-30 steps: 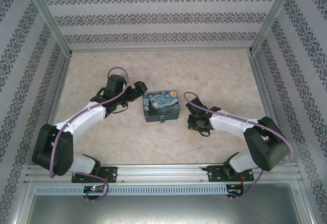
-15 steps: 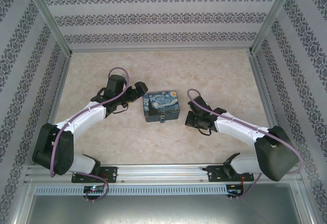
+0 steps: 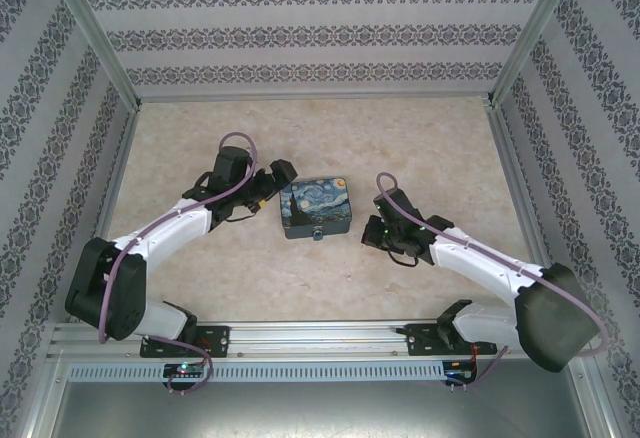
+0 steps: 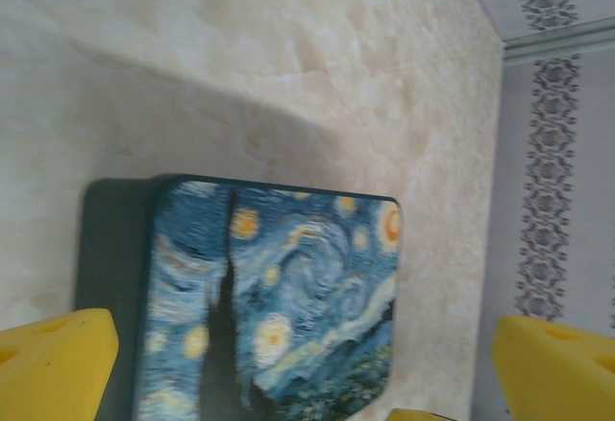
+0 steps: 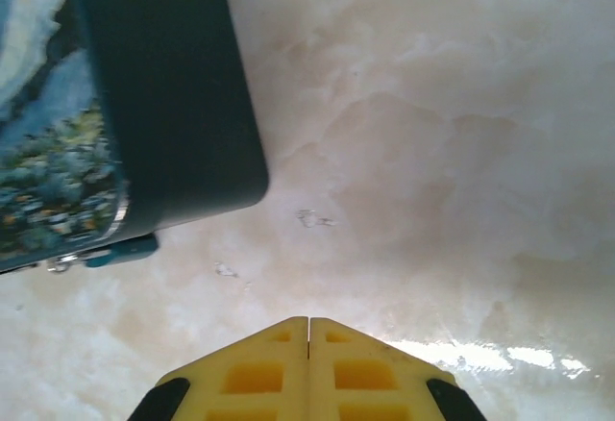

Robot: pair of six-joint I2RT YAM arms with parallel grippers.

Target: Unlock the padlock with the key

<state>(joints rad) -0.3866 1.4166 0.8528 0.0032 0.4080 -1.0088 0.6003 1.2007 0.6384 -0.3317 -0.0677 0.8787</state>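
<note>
We see the left gripper [image 4: 306, 368] spread wide, its two yellow fingers [image 4: 53, 368] at opposite edges of the left wrist view, and it grips nothing. The painted box [image 4: 279, 296] lies on the pale marbled table [image 4: 288, 56] below and between them. From the top camera this gripper sits just beside the box's far left corner.

The right gripper [image 5: 307, 344] is closed, its yellow fingers pressed flat together so that we see just a thin seam where they meet. It is over bare table near the box's right side, apart from the box.

The padlock [image 5: 120, 251] lies against the near side of the box, its blue body and a bit of silvery metal poking out along the box's lower edge. In the top view it sits at about the middle of that near side. We cannot make out the key
</note>
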